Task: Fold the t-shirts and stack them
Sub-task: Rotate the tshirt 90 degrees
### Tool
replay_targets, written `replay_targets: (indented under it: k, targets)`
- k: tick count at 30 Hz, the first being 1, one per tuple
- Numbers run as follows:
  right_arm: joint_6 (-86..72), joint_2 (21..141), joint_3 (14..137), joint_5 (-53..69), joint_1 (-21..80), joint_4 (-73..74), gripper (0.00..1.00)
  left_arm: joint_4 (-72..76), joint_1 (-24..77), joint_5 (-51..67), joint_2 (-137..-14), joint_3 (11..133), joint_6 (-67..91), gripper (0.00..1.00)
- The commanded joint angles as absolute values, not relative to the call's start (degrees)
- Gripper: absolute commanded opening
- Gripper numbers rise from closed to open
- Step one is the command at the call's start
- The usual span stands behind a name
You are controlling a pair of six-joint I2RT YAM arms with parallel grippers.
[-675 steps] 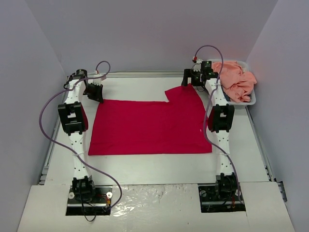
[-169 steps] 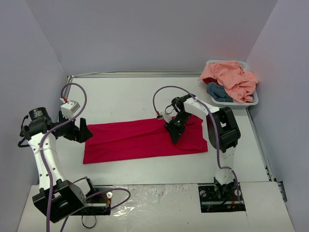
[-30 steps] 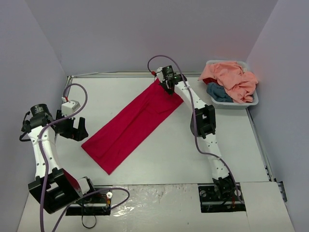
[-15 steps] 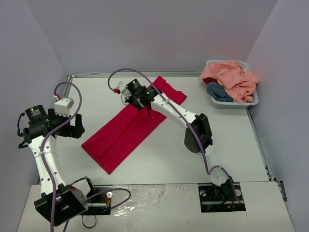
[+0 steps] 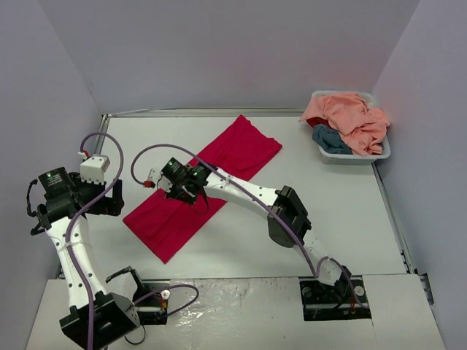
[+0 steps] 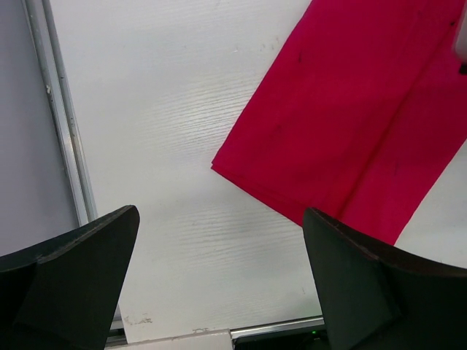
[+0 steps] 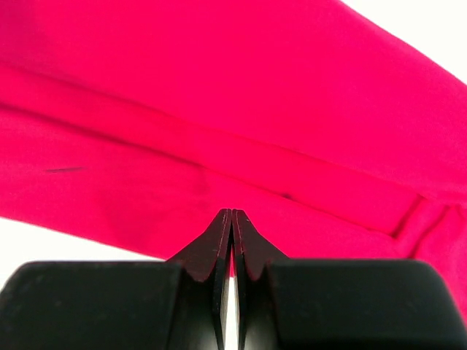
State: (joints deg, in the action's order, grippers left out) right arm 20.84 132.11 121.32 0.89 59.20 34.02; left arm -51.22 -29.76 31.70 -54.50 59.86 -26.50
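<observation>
The crimson-red t-shirt [image 5: 237, 154] lies flat on the table, folded into a long strip that runs diagonally from near left to far right. My right gripper [image 5: 191, 197] hovers over the strip's near-left half, jaws shut tip to tip. In the right wrist view this gripper [image 7: 232, 213] has no cloth between its tips, and red cloth [image 7: 219, 109] fills the view beyond. My left gripper [image 5: 109, 198] stands open to the left of the strip. In the left wrist view it [image 6: 219, 288] is over bare table, with the strip's corner [image 6: 343, 138] ahead.
A white basket [image 5: 355, 156] at the far right holds a peach-pink t-shirt [image 5: 352, 117] and a teal-blue one [image 5: 330, 138]. A metal rail [image 6: 62, 138] runs along the table's left edge. Grey walls close in the left, back and right.
My right gripper, now shut, has travelled from the strip's far right end down along it to the near-left half. The left arm has drawn back slightly to the left. The strip lies as before.
</observation>
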Motion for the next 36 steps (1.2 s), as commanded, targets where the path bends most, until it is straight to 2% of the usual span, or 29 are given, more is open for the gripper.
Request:
replay_targets:
  k: [1,19,36]
  targets:
    - [20.65,133.68,120.32,2.37,62.22,36.21,0.0,-51.77,-30.15,31.2,-53.53,60.64,-26.28,0.94]
    - [20.83,139.22,118.04,5.18,66.71,36.48,0.0,-51.5,-30.76,31.55,-52.91,60.38,-26.37,0.94]
    - [23.38,132.81,101.79,10.2,66.8,41.13,0.0,-51.06,-30.76,32.96,-54.05,60.38,-26.46,0.94]
